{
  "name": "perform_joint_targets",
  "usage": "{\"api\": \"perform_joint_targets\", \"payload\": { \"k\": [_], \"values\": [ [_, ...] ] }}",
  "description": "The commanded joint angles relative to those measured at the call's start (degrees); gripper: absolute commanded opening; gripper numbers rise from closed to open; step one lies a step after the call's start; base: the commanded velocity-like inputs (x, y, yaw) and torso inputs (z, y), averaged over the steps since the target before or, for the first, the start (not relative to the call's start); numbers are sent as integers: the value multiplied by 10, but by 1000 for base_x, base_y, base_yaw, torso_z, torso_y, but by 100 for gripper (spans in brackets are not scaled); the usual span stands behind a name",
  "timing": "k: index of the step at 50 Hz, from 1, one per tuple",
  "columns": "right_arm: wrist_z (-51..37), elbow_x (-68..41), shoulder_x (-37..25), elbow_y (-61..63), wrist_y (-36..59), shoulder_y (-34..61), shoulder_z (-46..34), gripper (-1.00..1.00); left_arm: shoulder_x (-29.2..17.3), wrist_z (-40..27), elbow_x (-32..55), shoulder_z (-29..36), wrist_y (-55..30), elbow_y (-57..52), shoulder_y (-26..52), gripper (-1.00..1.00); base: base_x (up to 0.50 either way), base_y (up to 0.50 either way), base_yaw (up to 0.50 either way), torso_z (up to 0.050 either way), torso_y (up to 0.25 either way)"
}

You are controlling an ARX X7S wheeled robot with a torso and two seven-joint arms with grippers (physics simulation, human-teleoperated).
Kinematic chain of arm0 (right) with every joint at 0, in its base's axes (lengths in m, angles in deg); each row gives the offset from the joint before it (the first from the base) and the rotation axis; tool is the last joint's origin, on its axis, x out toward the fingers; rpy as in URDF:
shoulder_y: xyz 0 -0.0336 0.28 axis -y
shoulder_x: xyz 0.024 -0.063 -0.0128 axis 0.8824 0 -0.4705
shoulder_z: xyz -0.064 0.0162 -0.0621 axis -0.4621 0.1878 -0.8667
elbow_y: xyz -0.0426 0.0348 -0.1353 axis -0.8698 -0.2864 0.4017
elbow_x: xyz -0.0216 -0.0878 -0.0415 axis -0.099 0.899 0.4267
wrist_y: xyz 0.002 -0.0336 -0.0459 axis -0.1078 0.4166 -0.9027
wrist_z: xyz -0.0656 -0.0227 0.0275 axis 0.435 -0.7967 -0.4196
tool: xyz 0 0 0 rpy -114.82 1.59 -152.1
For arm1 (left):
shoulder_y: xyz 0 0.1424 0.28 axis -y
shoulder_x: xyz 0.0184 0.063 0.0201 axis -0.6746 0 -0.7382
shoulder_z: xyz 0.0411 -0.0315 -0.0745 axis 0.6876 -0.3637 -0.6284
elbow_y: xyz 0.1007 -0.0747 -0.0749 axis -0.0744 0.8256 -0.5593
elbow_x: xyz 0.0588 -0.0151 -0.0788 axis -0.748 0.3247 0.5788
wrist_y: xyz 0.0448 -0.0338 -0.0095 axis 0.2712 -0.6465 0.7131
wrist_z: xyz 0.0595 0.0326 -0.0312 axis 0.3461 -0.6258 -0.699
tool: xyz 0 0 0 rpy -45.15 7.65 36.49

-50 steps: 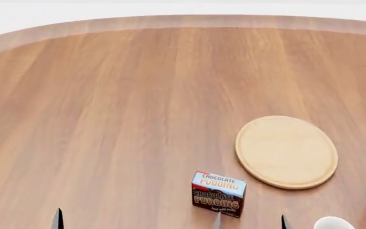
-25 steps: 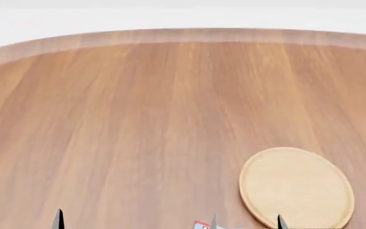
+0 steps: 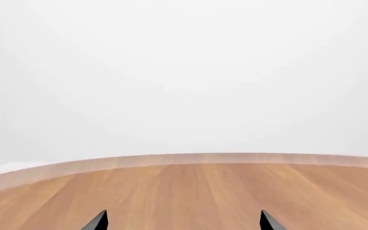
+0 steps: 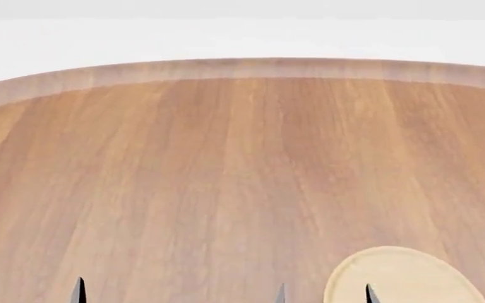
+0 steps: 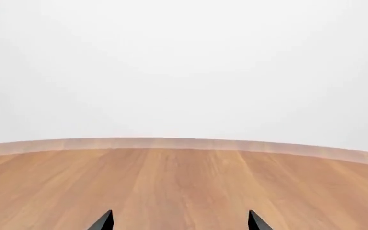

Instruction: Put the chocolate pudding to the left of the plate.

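Approach stage is judged: the chocolate pudding is out of frame, only the plate [image 4: 403,281] lower right on the counter [image 4: 184,177]. Both the left claw [image 4: 30,291] and the right claw [image 4: 325,295] are seen spread, empty; the carton must be found next.

**Count of things in view**

The head view shows one plate [image 4: 403,278], a light-wood disc cut off by the lower edge of the picture. There is one wooden table [image 4: 184,164] beneath it. Four dark fingertips poke up along the bottom edge: two belong to the left gripper [image 4: 30,289] and two to the right gripper [image 4: 325,293]. Each wrist view shows two fingertips and the one table. No carton and no mug shows in any view.
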Motion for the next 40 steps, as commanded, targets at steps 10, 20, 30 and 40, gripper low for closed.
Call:
{"api": "perform_joint_targets", "payload": {
  "k": [10, 20, 30, 40],
  "values": [
    [-17, 12, -34, 73, 8, -11, 10, 100, -9, -7, 6, 7, -3, -3, 2, 100, 37, 0, 0, 0, 0],
    [5, -239, -206, 322, 324, 124, 232, 100, -11, -7, 13, 9, -4, 8, 9, 100, 0, 0, 0, 0, 0],
    [208, -728, -539, 272, 500, 272, 374, 100, -12, -9, 14, 15, 0, 15, 12, 100, 0, 0, 0, 0, 0],
    [459, -578, -577, 311, 571, 78, 452, 100, -16, -12, 18, 17, -4, 13, 13, 100, 0, 0, 0, 0, 0]
  ]
}}
